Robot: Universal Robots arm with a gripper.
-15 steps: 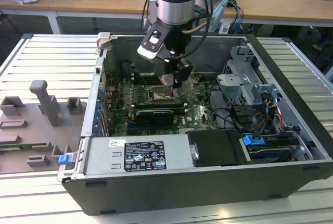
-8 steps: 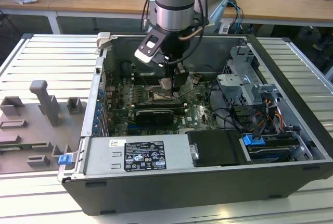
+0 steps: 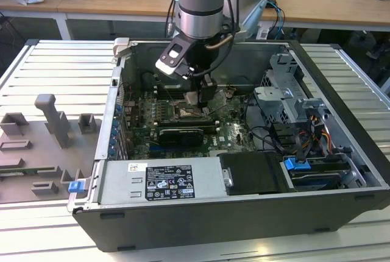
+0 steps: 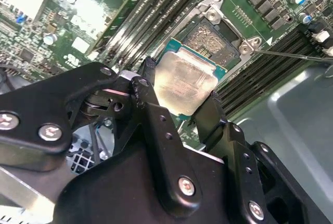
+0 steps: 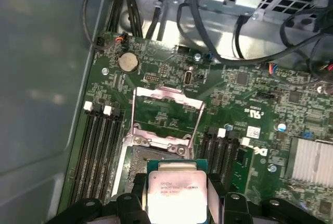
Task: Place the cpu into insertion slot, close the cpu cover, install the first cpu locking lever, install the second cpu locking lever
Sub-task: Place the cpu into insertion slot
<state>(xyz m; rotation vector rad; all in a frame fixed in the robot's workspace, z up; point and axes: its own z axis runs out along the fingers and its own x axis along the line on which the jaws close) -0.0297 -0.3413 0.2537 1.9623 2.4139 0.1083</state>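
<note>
- The black two-fingered claw [image 4: 179, 96] [image 5: 177, 193] is closed partway, its fingers [image 4: 148, 86] pressing on two opposite edges of the cpu [image 4: 184, 81] [image 5: 176, 195], a small flat square chip with a pale silver-grey metal top.
- In the exterior view the claw [image 3: 198, 94] hangs down from the grey arm into the open computer case [image 3: 183, 228], over the middle of the green motherboard [image 5: 234, 94].
- The cpu is held level and overlaps one edge of the insertion slot [image 4: 210, 41] [image 5: 145, 159], a square dark socket with a silvery metal rim. Most of the slot's contact field lies bare beside the chip, so the chip is not seated.
- The cpu cover [image 5: 167, 92], a thin silvery metal frame with a central window, is swung open on its hinge at the slot's far edge, and the green board shows through its window.
- A thin silvery metal rod [image 4: 291, 54] juts out from one corner of the slot.
- Banks of long narrow black memory slots [image 5: 99, 146] flank the insertion slot on both sides.
- A round silver coin battery [image 5: 128, 61] sits near the board's corner beyond the cover.
- The case rests on a ribbed metal bench [image 3: 55, 67].
</note>
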